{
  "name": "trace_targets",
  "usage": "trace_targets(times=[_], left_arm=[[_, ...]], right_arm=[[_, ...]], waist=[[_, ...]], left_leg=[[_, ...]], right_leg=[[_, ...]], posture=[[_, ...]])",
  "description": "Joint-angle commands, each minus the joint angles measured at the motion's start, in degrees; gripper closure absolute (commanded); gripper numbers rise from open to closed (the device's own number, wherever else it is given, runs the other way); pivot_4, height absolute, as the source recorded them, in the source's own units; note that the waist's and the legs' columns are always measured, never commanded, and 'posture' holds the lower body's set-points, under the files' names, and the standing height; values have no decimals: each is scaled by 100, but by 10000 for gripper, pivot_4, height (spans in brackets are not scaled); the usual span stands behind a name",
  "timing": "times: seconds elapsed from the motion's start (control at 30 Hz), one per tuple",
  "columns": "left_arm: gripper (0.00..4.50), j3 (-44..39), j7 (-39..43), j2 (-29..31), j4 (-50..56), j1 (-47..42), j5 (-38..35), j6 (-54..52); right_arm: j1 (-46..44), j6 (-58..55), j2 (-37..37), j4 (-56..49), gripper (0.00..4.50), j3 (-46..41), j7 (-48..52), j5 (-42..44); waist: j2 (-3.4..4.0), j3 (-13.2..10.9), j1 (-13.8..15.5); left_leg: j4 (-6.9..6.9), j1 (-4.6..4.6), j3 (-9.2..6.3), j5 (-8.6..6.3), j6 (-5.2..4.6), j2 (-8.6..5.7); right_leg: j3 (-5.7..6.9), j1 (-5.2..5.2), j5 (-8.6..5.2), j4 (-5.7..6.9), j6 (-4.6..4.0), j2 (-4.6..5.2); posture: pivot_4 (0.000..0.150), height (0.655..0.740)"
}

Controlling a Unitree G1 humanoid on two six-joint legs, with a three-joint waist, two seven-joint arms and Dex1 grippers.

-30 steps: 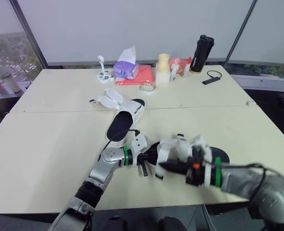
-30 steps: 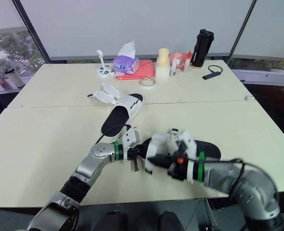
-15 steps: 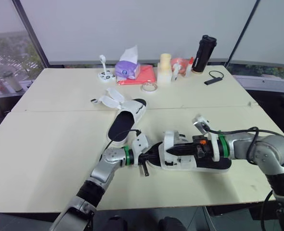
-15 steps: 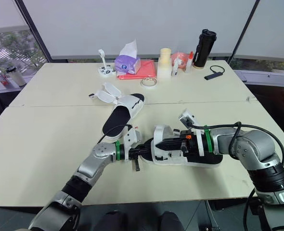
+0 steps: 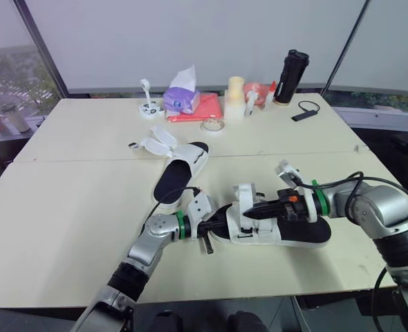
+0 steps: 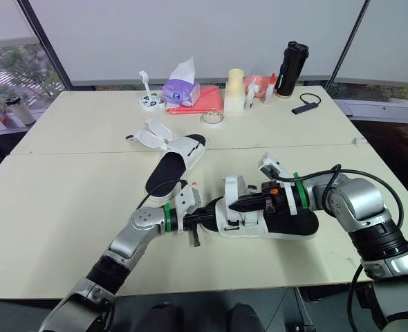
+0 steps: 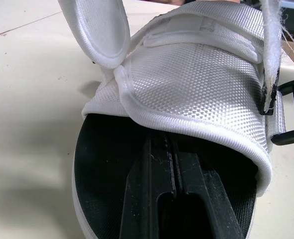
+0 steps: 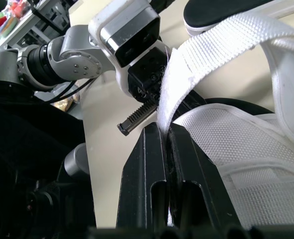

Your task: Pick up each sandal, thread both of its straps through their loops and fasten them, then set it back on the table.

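Right claw (image 8: 164, 133): clenched on white strap (image 8: 202, 59) raised above the sandal (image 5: 290, 232). Left claw (image 7: 170, 149): closed, tucked inside the sandal's toe end. Sandal: resting on surface (image 5: 66, 207).

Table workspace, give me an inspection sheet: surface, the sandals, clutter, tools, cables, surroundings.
Surface: cream table, with a seam across its middle.
Job's things: near sandal lies flat with one strap lifted; far sandal lies with its straps spread open.
Clutter: along the far edge are a tissue pack, red folder, tape roll, cream bottle, black flask and black device.
Grippers: left tool shut, fingers under the near sandal's upper; right tool shut on the strap.
Cables: black cable arcs over the right forearm.
Surroundings: white blinds; cups on the left sill.
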State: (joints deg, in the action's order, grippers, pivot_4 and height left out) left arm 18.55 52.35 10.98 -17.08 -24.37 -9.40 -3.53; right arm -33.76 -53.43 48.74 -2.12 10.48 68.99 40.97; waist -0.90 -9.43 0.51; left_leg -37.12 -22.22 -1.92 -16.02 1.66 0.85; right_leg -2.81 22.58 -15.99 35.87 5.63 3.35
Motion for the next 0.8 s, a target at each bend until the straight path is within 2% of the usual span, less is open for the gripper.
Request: trace_targets(times=[0.03,0.27,0.8], left_arm=[[45000,54,-213,226,-608,263,352,-444],[45000,56,-207,237,-599,281,337,-510],[45000,82,-190,272,-564,304,349,-484]], right_arm=[[-21,-48,-64,-68,43994,-141,40,-15],[-207,-328,-328,-27,43994,-413,-56,170],[149,-320,-141,-199,43994,-246,264,-149]], waist=[[0,0,1],[1,1,2],[25,15,-12]], left_leg=[[0,0,0,0,0,0],[3,-6,0,0,1,0],[21,-21,4,-2,3,1]], right_leg=[[0,0,0,0,0,1],[-1,6,0,0,-1,11],[4,9,5,-44,-9,35]], posture=[[1500,7400],[1500,7400],[1500,7400]])
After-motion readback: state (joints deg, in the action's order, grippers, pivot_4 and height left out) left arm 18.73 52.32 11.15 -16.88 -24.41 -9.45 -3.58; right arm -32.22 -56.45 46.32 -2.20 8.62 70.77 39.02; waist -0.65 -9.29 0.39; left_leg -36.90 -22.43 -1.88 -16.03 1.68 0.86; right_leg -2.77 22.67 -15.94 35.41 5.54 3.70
